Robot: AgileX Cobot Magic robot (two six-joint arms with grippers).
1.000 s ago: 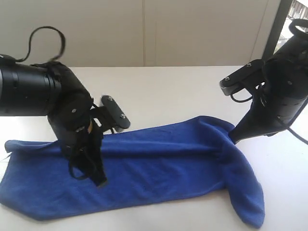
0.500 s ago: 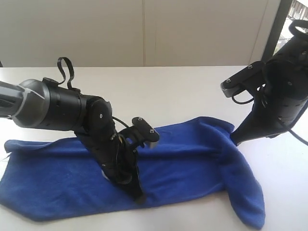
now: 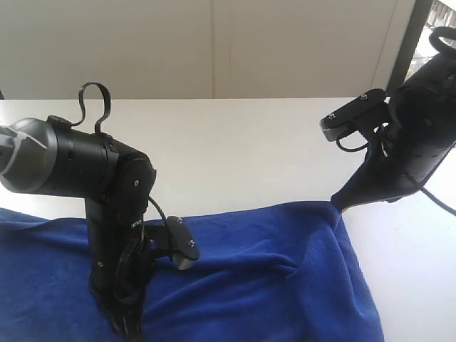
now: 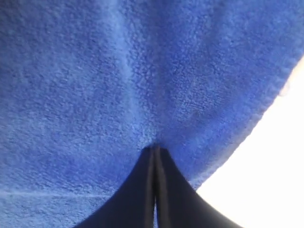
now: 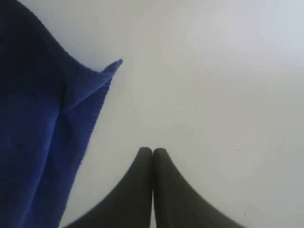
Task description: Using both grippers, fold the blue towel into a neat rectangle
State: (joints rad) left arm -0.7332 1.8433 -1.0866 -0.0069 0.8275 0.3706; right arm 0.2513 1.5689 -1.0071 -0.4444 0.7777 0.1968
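Observation:
The blue towel (image 3: 271, 285) lies rumpled over the near part of the white table (image 3: 249, 149) and runs off the bottom of the exterior view. My left gripper (image 3: 127, 329) points down into the cloth at the lower left. In the left wrist view its jaws (image 4: 154, 149) are shut, their tips pinched into the plush towel (image 4: 95, 71) near its stitched edge. My right gripper (image 3: 337, 206) hangs at the towel's far right corner. The right wrist view shows it (image 5: 152, 151) shut and empty over bare table, with the towel (image 5: 28, 142) off to one side.
Bare white tabletop stretches behind the towel to a pale wall. A dark vertical frame (image 3: 410, 43) stands at the back right. The bulky left arm (image 3: 78, 164) with its cable loop rises over the towel's left part.
The left arm swung toward the near edge, jaws down into the towel, and the cloth spread toward the camera. The towel's far right corner is still near the right gripper; the right arm barely moved.

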